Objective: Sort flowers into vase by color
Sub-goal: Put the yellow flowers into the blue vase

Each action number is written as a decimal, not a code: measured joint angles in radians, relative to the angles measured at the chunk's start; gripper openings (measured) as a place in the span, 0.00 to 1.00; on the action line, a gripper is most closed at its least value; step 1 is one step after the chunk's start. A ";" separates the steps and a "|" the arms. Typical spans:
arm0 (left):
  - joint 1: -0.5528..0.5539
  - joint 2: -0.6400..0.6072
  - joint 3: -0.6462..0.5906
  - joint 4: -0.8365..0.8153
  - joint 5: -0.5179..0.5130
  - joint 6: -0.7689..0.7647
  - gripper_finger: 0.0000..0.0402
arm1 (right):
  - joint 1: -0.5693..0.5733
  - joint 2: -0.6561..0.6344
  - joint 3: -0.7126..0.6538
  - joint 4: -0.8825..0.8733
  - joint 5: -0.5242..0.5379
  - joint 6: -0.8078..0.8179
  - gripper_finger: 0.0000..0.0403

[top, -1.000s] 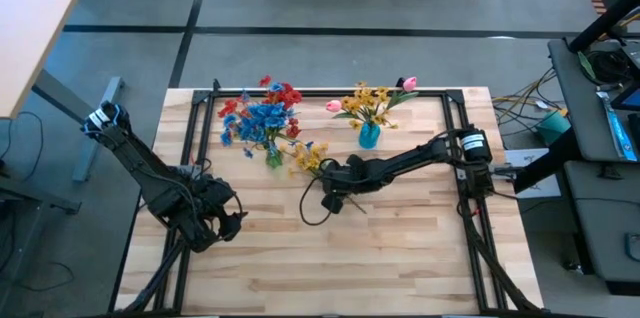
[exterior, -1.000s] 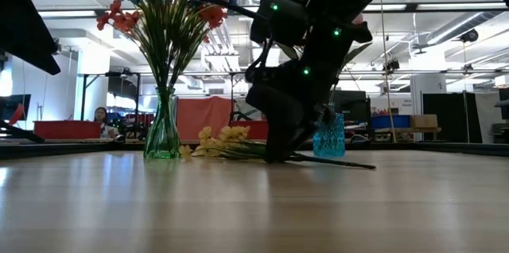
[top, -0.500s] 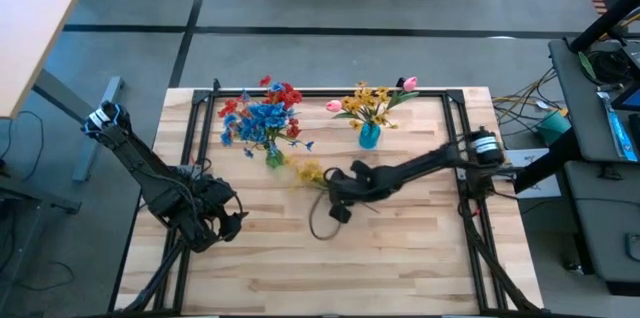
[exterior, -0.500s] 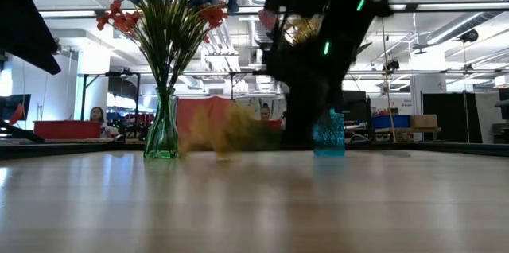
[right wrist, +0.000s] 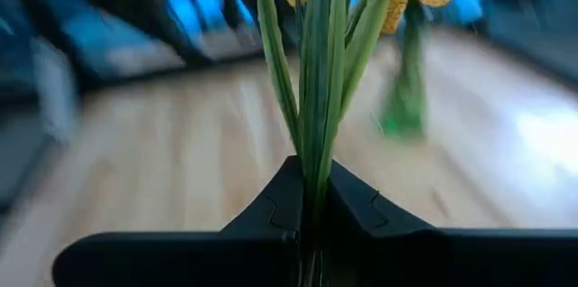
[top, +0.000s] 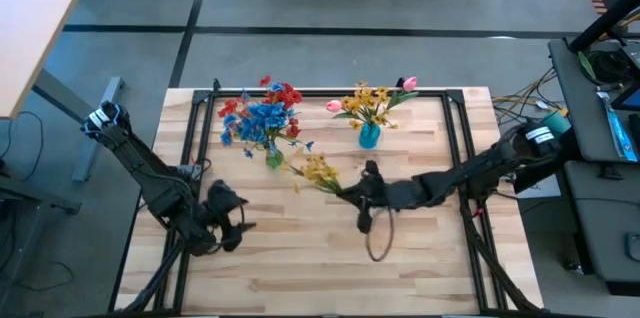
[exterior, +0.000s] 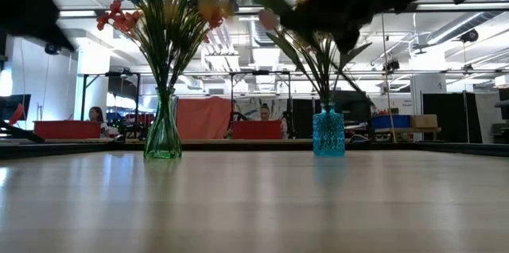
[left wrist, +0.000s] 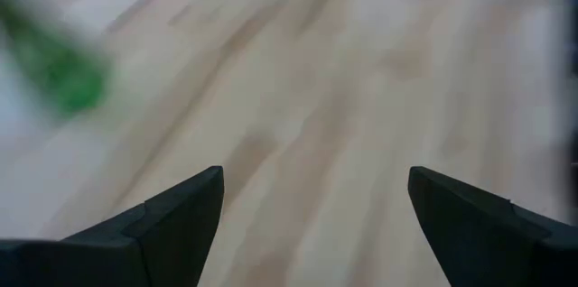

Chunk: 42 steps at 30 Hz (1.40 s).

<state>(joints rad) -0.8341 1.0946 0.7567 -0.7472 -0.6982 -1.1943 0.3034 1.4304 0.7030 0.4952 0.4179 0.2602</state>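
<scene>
Clamping the green stems of a yellow flower spray (top: 318,170), the right pincer (top: 362,192) sits above the middle of the wooden worktop (top: 400,258), its fingers (right wrist: 357,210) pressed together on the stems in the right wrist view. In the high view the yellow blooms lie off toward the green vase (top: 273,159) while the stems run back to the pincer. The low view shows the spray lifted clear of the worktop, blurred, high up between the two vases.

The green vase stands near the far left of the worktop and carries the red flowers (top: 283,95) and blue flowers (top: 262,121). The blue vase (top: 369,136) stands to its right, well apart from it, and holds more yellow flowers (top: 366,104) along with two pink buds (top: 409,83).

The left pincer (top: 238,223) hovers over the near left part of the worktop, away from both vases, its fingers (left wrist: 172,219) spread wide with only bare wood between them in the left wrist view.

In the room behind the worktop, a person (exterior: 98,114) sits far off at the left of the low view.
</scene>
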 joint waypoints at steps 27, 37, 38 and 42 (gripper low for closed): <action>0.395 0.318 0.000 1.507 0.239 1.317 0.84 | 0.019 -0.004 -0.195 0.958 -0.374 -0.638 0.04; 0.437 0.606 0.073 1.807 0.248 1.301 0.82 | 0.018 0.058 -0.048 0.922 -0.402 -0.593 0.04; 0.446 0.629 0.093 1.808 0.253 1.301 0.81 | 0.018 0.067 -0.039 0.923 -0.402 -0.589 0.04; 0.476 0.717 0.182 1.802 0.306 1.283 0.78 | 0.018 0.100 -0.017 0.917 -0.402 -0.588 0.04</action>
<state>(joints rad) -0.3576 1.8113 0.9384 1.0553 -0.3923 0.0889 0.3210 1.5305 0.6858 1.4123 0.0160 -0.3275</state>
